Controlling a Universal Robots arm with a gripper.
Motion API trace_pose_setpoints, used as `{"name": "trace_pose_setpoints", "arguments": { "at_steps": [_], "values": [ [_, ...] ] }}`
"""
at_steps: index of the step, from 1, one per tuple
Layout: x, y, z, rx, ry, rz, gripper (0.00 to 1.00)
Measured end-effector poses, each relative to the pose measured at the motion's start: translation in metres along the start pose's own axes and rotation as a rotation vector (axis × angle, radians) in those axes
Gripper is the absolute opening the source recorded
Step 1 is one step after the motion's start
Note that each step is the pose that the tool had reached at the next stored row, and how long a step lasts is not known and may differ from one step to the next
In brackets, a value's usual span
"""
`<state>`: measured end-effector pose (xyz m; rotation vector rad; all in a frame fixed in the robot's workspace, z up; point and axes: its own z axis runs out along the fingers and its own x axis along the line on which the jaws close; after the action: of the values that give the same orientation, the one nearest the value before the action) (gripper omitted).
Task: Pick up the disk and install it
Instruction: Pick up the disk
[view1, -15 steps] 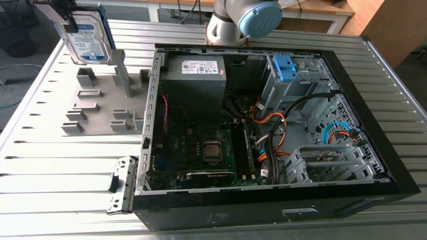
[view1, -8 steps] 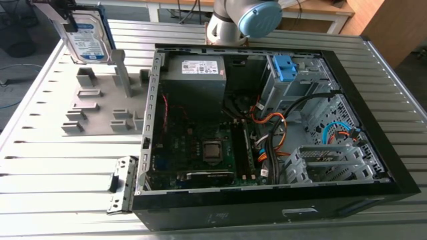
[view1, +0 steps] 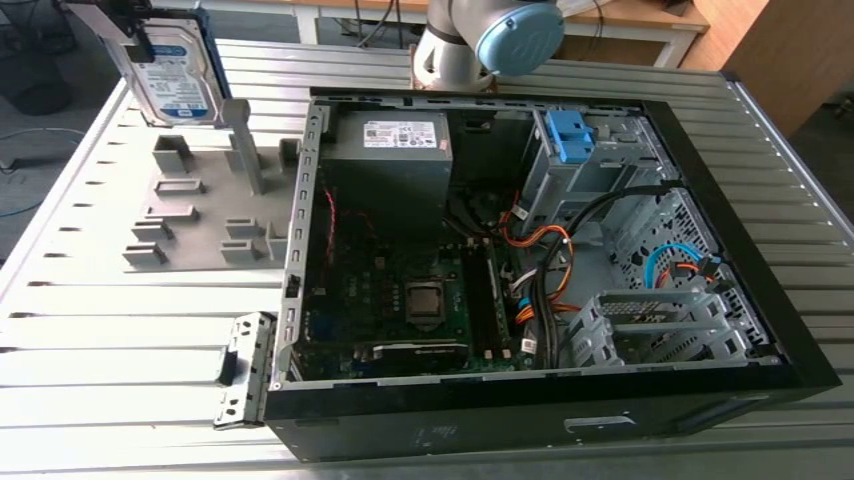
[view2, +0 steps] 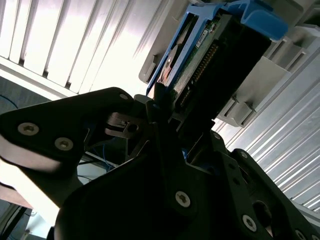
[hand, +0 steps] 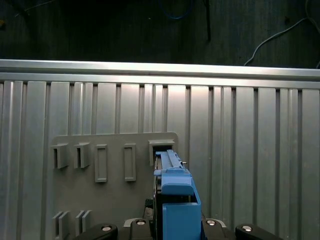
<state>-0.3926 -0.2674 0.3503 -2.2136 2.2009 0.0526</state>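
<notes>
The black claw (view2: 167, 110) is clenched on the flat silver disk (view1: 176, 78) in its blue plastic bracket. It holds the disk upright over the grey slotted holder plate (view1: 187, 215) on the ribbed metal bench (view1: 107, 330), edgewise, I'd guess to match the slots. Toward the exterior view's right lies the open black computer case (view1: 534, 425), crowded with a grey power-supply box (view1: 390, 150) and orange cables (view1: 547, 238).

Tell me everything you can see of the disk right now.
The disk is a flat silver metal drive with a white-and-blue label, framed by a blue plastic bracket. It stands upright on edge, clamped in the gripper, over the grey slotted holder at the exterior view's left, outside the open computer case. Whether it touches the holder is unclear.
</notes>
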Motion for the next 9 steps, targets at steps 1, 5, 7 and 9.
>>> {"name": "trace_pose_setpoints", "arguments": {
  "at_steps": [1, 5, 7, 9],
  "values": [
    [0.0, 0.0, -0.0003, 0.0, 0.0, 0.0, 0.36],
    [-0.0001, 0.0, -0.0016, 0.0, 0.0, 0.0, 0.36],
    [-0.0001, 0.0, -0.0021, 0.0001, 0.0, 0.0, 0.36],
    [-0.0001, 0.0, -0.0028, 0.0, 0.0, 0.0, 0.36]
  ]
}}
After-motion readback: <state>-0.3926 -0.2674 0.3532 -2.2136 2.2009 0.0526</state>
